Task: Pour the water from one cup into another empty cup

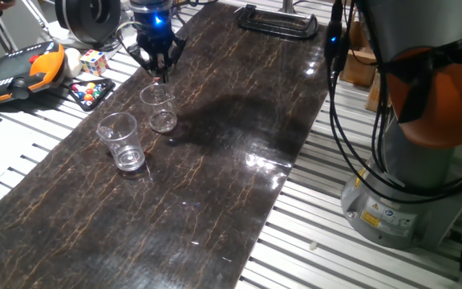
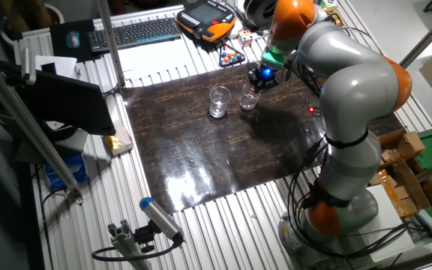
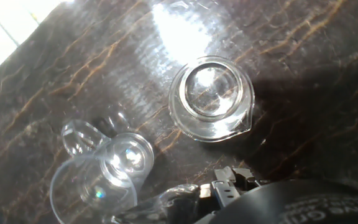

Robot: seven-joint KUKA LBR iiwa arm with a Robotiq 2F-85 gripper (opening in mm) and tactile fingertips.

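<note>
Two clear plastic cups stand upright on the dark marbled mat [image 1: 215, 185]. The one cup [image 1: 120, 141], taller and wider with a thick ringed base, is at the left; it also shows as the one cup [image 2: 219, 101] and low left in the hand view [image 3: 107, 171]. The water is too faint to make out. The shorter empty cup [image 1: 160, 109], [image 2: 250, 97] stands close beside it and lies almost under the hand [image 3: 211, 98]. My gripper [image 1: 164, 76], [image 2: 262, 77] hangs just above and behind the shorter cup, touching neither cup. Its fingers meet at the tips and hold nothing.
Off the mat's far left lie an orange-and-black teach pendant [image 1: 18, 68], a Rubik's cube [image 1: 93, 62] and a small tray of coloured balls [image 1: 89, 90]. A black tray [image 1: 277, 19] sits at the mat's far end. The robot's base [image 1: 411, 201] and cables stand to the right.
</note>
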